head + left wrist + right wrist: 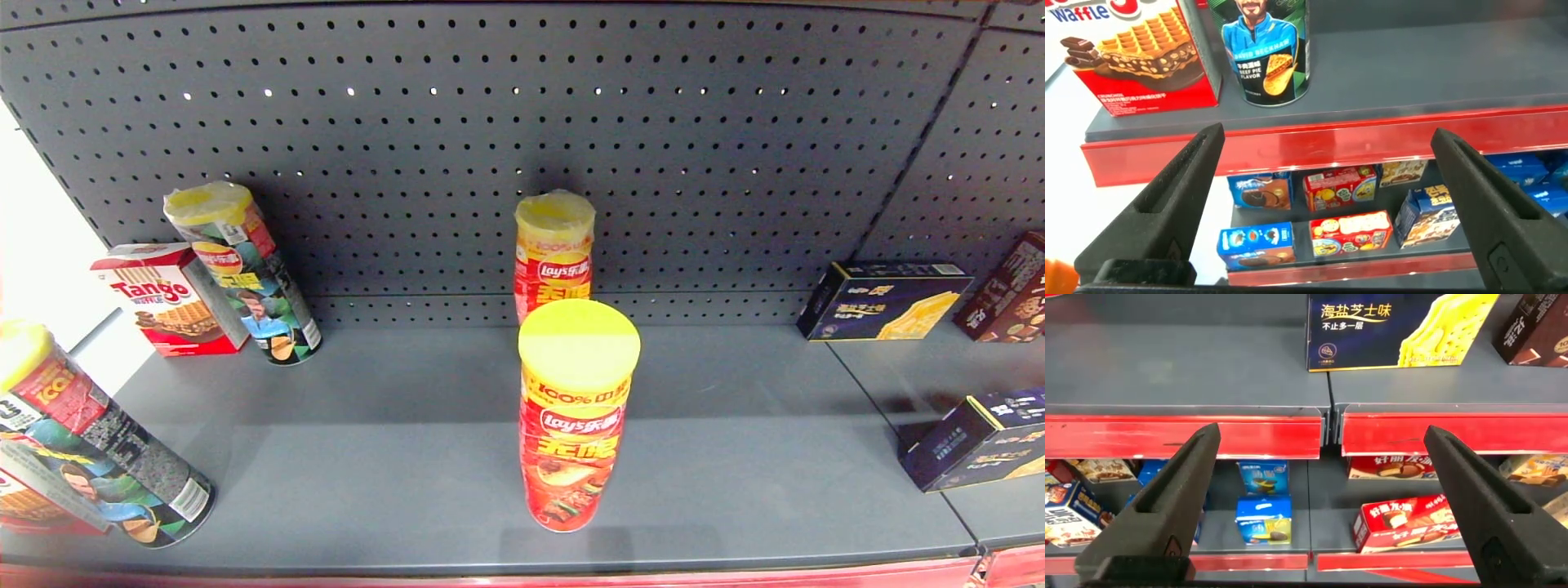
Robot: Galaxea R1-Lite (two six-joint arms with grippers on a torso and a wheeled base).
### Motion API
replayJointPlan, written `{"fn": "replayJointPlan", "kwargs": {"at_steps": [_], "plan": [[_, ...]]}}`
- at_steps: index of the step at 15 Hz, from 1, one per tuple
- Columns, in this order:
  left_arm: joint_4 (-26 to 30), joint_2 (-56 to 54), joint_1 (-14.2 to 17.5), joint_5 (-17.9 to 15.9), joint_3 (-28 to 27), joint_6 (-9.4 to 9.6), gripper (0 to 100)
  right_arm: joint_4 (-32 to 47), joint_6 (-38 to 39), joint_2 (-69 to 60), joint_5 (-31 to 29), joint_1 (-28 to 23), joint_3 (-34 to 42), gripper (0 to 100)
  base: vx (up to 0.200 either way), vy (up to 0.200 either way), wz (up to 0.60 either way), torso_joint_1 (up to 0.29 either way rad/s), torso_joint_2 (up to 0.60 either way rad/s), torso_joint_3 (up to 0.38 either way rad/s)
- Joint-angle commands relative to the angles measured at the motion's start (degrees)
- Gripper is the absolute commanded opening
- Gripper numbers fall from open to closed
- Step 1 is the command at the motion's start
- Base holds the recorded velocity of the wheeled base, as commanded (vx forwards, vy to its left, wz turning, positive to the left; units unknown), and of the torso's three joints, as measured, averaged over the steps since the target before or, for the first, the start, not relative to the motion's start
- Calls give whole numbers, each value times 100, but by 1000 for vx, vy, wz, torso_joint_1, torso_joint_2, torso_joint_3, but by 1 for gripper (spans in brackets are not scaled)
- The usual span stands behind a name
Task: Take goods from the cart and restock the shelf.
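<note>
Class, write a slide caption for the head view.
Front can and back can stand in line on the shelf.

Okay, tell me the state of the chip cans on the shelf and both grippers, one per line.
Front red chip can: upright, lid on.
Rear red chip can: upright, lid on.
Dark chip can at back left: upright, lid on.
Left gripper: open, empty.
Right gripper: open, empty.
</note>
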Motion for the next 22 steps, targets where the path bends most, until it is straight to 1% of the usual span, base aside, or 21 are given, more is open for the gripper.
{"fn": "replayJointPlan", "kwargs": {"at_steps": [1,9,13,15,18,21,22], "plan": [[-1,7,1,10,0,-39,100,-3,3,7,-1,-6,0,100,0,0,0,0,0,0],[-1,7,1,1,0,-3,100,-3,3,7,-1,3,0,100,0,0,0,0,0,0],[-1,7,1,10,0,-3,100,-3,3,7,-1,-6,0,100,0,0,0,0,0,0],[-1,7,1,10,0,-56,100,-3,3,7,-1,3,0,100,0,0,0,0,0,0],[-1,7,1,10,0,-56,100,-3,3,7,-1,3,0,100,0,0,0,0,0,0],[-1,7,1,-8,0,-12,100,-3,3,7,-1,3,0,100,0,0,0,0,0,0],[-1,7,1,-8,0,-30,100,-3,3,7,-1,3,0,100,0,0,0,0,0,0]]}}
